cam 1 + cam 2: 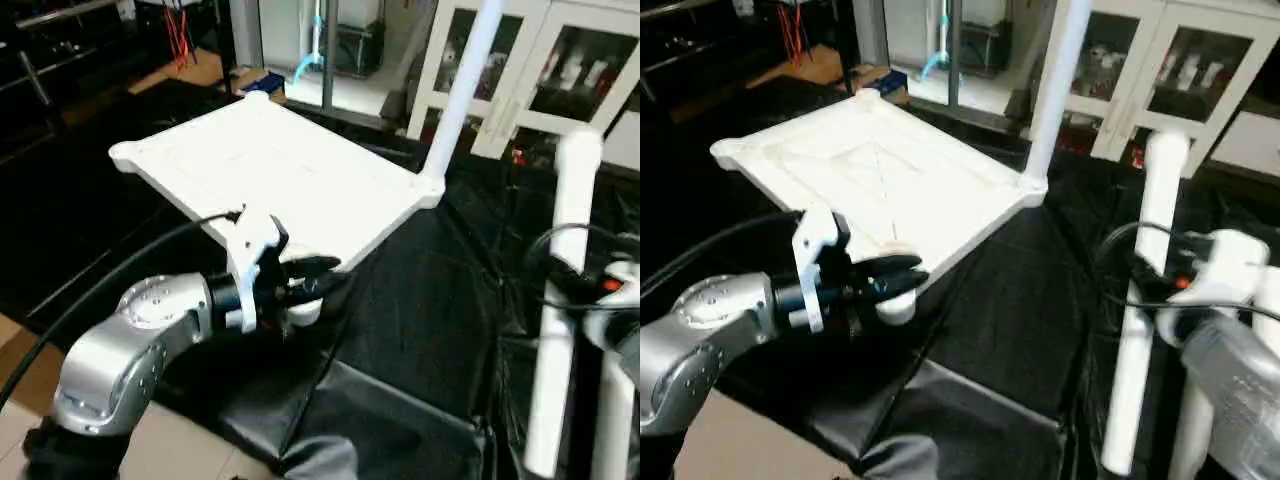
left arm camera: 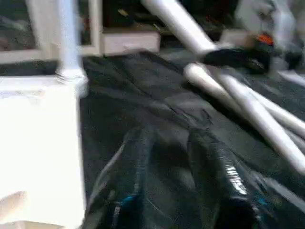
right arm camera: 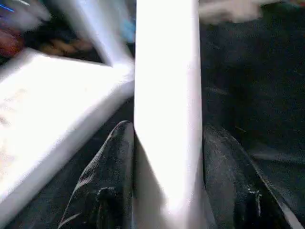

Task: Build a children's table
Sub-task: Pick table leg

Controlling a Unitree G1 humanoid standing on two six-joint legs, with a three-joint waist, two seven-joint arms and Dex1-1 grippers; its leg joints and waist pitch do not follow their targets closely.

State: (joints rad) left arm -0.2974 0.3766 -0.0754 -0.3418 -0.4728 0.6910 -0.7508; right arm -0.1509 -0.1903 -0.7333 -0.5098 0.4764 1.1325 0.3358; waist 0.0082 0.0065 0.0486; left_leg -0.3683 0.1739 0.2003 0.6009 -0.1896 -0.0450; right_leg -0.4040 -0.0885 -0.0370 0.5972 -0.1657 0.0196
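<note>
1. Tabletop (image 1: pixel 290 180): white, underside up, on the black cloth (image 1: pixel 420 330), left of centre.
2. Fitted leg (image 1: pixel 462 85): stands upright in the far right corner socket; by this view, one leg of four is mounted.
3. Held leg (image 1: pixel 1145 300): slanted at near right, its sides touched by the right gripper (image 3: pixel 167 157) fingers, which close round it; not yet socketed.
4. Loose legs (image 2: pixel 257 114): lying on the cloth to the right, awaiting fitting.
5. Left gripper (image 1: pixel 315 283): at the tabletop's near edge; fingers slightly parted, holding nothing.
</note>
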